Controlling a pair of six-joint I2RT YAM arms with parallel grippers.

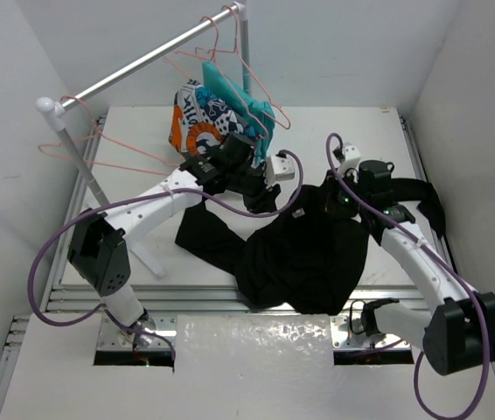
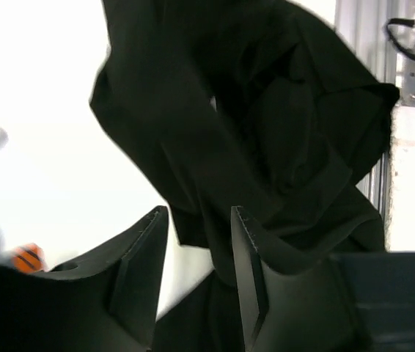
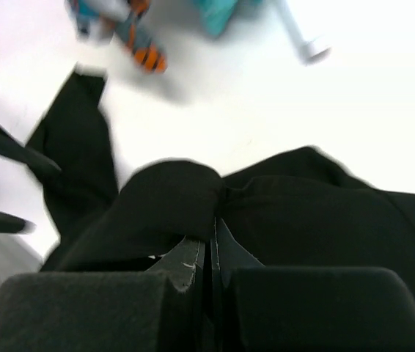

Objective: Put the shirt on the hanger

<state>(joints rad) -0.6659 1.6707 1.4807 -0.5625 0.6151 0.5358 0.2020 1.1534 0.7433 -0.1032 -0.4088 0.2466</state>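
The black shirt (image 1: 300, 254) lies crumpled on the table between the two arms. My right gripper (image 1: 341, 198) is at its back edge. In the right wrist view, the right gripper (image 3: 215, 229) is shut, pinching a bunched fold of the shirt (image 3: 303, 213). My left gripper (image 1: 263, 198) hovers at the shirt's back edge, further left. In the left wrist view its fingers (image 2: 149, 242) stand apart around the gripper's gap (image 2: 199, 214), with the shirt (image 2: 266, 110) beyond and below them. One pink wire hanger (image 1: 99, 156) hangs at the rail's left end, others (image 1: 249, 77) at the right; which is the task's I cannot tell.
The rail (image 1: 142, 59) crosses the back left on white posts, with a white foot (image 1: 149, 255) on the table. A patterned orange, navy and white garment (image 1: 197, 118) and a teal garment (image 1: 240, 101) hang behind the left gripper. Metal rails edge the table (image 1: 379, 131).
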